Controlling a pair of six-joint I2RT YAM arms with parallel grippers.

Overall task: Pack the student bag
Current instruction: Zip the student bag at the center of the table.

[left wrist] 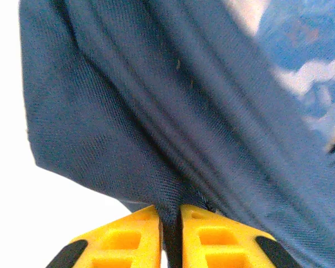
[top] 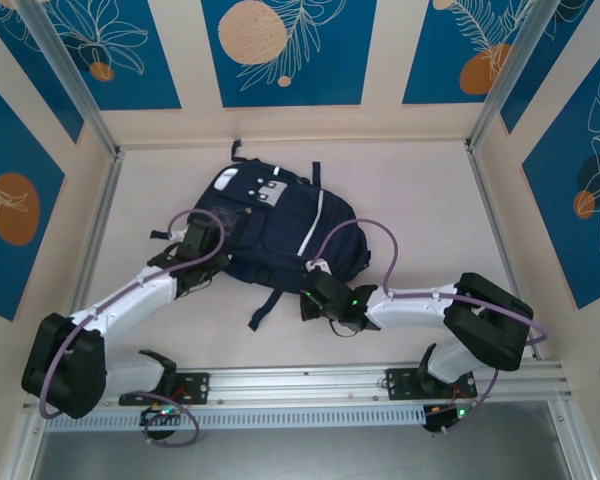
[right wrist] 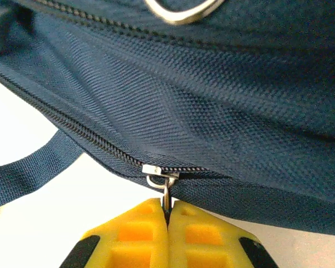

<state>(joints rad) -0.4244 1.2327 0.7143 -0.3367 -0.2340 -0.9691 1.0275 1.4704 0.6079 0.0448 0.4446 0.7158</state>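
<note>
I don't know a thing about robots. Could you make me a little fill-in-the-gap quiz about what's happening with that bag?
1. A dark blue backpack lies on the table, with ____ robot arms reaching to it.
2. The left pincer pinches a fold of its cloth between ____-coloured fingers.
3. The right pincer is shut on the metal pull of a ____.

Missing words: two; yellow; zipper.
</note>
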